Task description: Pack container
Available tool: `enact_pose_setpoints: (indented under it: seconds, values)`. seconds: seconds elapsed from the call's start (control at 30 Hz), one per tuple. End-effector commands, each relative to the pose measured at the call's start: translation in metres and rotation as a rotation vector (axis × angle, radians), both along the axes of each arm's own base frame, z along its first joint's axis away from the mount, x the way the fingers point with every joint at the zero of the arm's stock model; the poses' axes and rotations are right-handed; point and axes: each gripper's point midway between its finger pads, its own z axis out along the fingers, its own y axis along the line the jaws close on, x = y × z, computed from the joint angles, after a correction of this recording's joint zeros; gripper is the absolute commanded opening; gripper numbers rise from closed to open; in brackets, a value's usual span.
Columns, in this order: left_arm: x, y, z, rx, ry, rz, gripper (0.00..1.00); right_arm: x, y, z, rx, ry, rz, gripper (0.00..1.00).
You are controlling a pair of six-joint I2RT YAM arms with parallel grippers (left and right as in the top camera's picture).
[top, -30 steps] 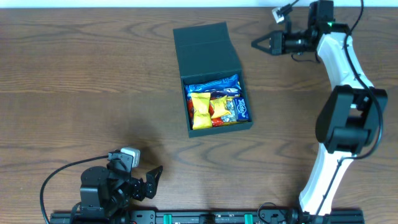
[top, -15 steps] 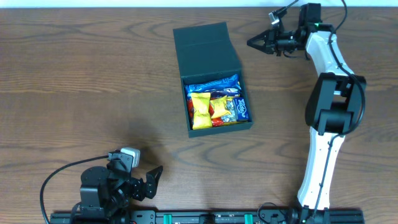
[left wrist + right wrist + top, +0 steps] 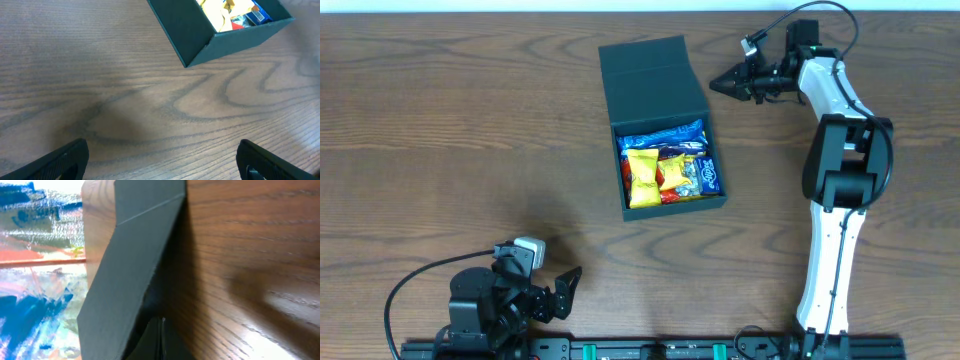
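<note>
The container (image 3: 678, 206) is a dark teal box in the middle of the table. Its flap lid (image 3: 652, 78) lies open toward the back, and colourful snack packets (image 3: 665, 165) fill the tray. My right gripper (image 3: 712, 83) is shut with nothing in it, and its tip points left, right beside the lid's right edge. In the right wrist view the shut fingertips (image 3: 162, 339) sit close against the lid (image 3: 130, 265); whether they touch it I cannot tell. My left gripper (image 3: 570, 284) rests open near the front left, far from the box. The left wrist view shows the container's near corner (image 3: 220, 42) above the wide-apart fingers (image 3: 65, 159).
Bare wooden table surrounds the box on all sides. A cable loops by the left arm's base (image 3: 470, 305). The right arm's white links (image 3: 845, 190) stretch from the front edge up the right side.
The right gripper has swung left along the back of the table, closer to the lid's right edge. The left arm and the box have not moved.
</note>
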Motion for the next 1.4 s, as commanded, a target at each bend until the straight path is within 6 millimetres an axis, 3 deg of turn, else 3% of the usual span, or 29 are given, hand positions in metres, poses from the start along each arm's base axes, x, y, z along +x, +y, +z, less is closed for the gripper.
enact_pose_setpoints:
  seconds: [0.0, 0.27, 0.93, 1.13, 1.37]
  values:
    - [0.001, 0.002, -0.001, 0.002, 0.001, 0.014, 0.95, 0.001, 0.005, -0.012, 0.005, 0.041, -0.008, 0.01]
    - [0.001, 0.002, -0.001, 0.003, 0.0, 0.014, 0.95, 0.004, 0.015, -0.019, 0.019, 0.082, -0.029, 0.01]
    - [0.001, 0.002, -0.001, 0.003, 0.0, 0.014, 0.95, 0.014, 0.073, -0.016, 0.105, 0.062, 0.01, 0.01]
    - [0.001, 0.002, -0.001, 0.003, 0.0, 0.014, 0.95, 0.012, 0.083, -0.011, 0.183, 0.054, 0.052, 0.01]
    - [0.001, 0.002, -0.001, 0.003, 0.0, 0.014, 0.95, 0.006, 0.09, 0.01, 0.289, 0.008, 0.128, 0.01]
